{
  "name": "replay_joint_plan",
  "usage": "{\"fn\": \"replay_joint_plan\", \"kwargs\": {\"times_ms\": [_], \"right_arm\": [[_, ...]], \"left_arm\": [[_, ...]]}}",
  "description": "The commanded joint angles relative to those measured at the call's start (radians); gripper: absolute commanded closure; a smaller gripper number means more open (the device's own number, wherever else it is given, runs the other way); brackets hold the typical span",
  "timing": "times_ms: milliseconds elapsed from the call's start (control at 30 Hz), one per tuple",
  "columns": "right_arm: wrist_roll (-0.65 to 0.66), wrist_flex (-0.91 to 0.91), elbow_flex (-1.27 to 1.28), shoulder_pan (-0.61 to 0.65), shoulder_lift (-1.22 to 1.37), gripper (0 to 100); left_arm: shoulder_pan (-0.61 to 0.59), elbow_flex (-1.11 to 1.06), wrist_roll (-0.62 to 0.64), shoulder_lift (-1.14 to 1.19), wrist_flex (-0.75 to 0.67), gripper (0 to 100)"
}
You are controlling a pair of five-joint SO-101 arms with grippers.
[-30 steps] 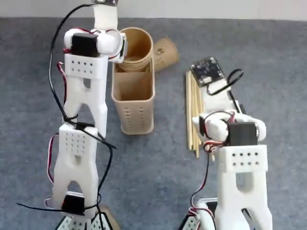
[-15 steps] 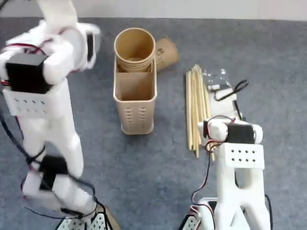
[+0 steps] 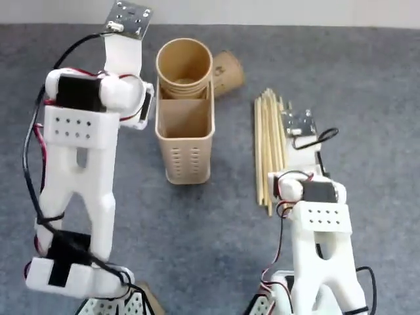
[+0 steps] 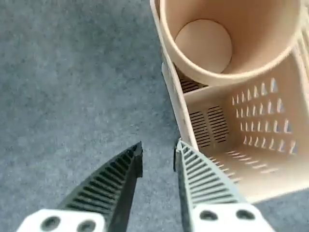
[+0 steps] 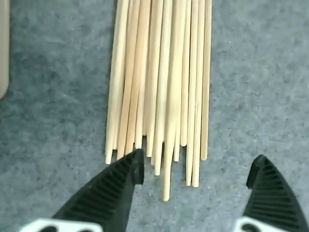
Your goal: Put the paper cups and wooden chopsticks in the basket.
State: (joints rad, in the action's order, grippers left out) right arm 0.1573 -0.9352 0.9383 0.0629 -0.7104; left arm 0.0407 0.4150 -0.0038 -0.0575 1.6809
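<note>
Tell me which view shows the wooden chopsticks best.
Right wrist view: the wooden chopsticks lie close up, single sticks and ends distinct. The high view gives their full length from afar. The left wrist view faces the basket.

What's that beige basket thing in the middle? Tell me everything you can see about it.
The basket is a tall, narrow beige box, plastic by its look, standing upright on the grey mat. Rows of small slots pierce its walls. A divider splits it into two compartments: the rear one holds stacked paper cups, the front one shows its bare floor. Another cup lies on its side by the rear corner.
</note>
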Motion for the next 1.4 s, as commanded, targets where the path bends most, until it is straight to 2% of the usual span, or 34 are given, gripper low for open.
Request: {"fn": "replay_joint_plan", "kwargs": {"times_ms": [0, 333, 700, 800, 900, 1000, 1200, 1367], "right_arm": [[-0.009, 0.012, -0.005, -0.005, -0.030, 66.3], [-0.009, 0.005, -0.002, 0.062, -0.030, 66.3], [-0.009, 0.005, -0.002, 0.064, -0.030, 66.3], [-0.009, 0.007, -0.002, 0.064, -0.030, 66.3], [-0.009, 0.007, -0.002, 0.064, -0.030, 66.3], [-0.009, 0.007, -0.002, 0.064, -0.030, 66.3], [-0.009, 0.007, -0.002, 0.065, -0.028, 66.3], [-0.009, 0.007, -0.002, 0.065, -0.027, 66.3]], "left_arm": [[0.016, 0.033, -0.002, 0.013, -0.040, 86], [0.108, 0.104, 0.048, 0.027, -0.087, 86], [0.041, 0.093, 0.044, 0.249, -0.106, 87], [0.041, 0.094, 0.041, 0.268, -0.106, 98], [0.035, 0.094, 0.041, 0.266, -0.097, 100], [-0.007, 0.113, 0.041, 0.265, -0.064, 99], [-0.139, 0.351, 0.029, 0.271, 0.091, 99], [-0.202, 0.300, 0.006, 0.277, 0.094, 99]]}}
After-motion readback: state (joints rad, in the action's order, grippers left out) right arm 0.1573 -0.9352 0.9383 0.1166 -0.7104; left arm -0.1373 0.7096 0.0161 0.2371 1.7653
